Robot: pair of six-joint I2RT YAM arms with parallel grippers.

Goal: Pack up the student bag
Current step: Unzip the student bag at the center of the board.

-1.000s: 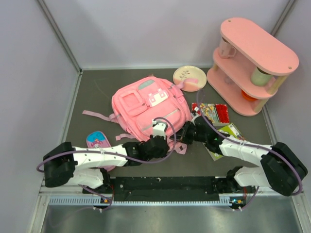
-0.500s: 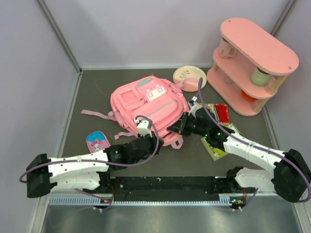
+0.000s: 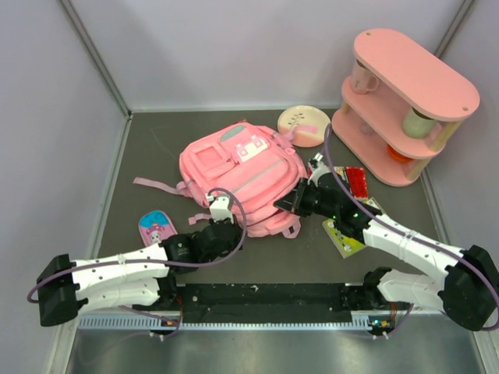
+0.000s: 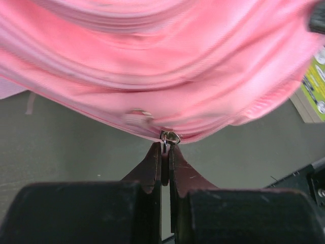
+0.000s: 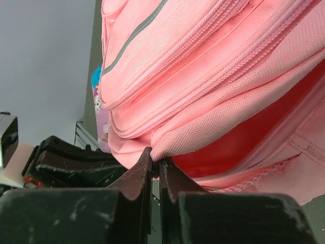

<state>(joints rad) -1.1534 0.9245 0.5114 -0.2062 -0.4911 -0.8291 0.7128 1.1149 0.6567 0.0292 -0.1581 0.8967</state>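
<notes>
The pink student bag lies flat in the middle of the table, front pockets up. My left gripper is at its near edge, shut on the metal zipper pull of the bag. My right gripper is at the bag's near right corner, shut on the fabric edge beside the open zipper; the bag's red inside shows through the gap.
A small pink pouch lies just behind the left arm. Colourful booklets lie under the right arm. A round pink plate and a pink two-tier shelf with cups stand at the back right.
My left gripper has drawn back toward the near left along the bag's edge with the zipper pull. My right gripper has shifted a little upward, holding the bag's edge.
</notes>
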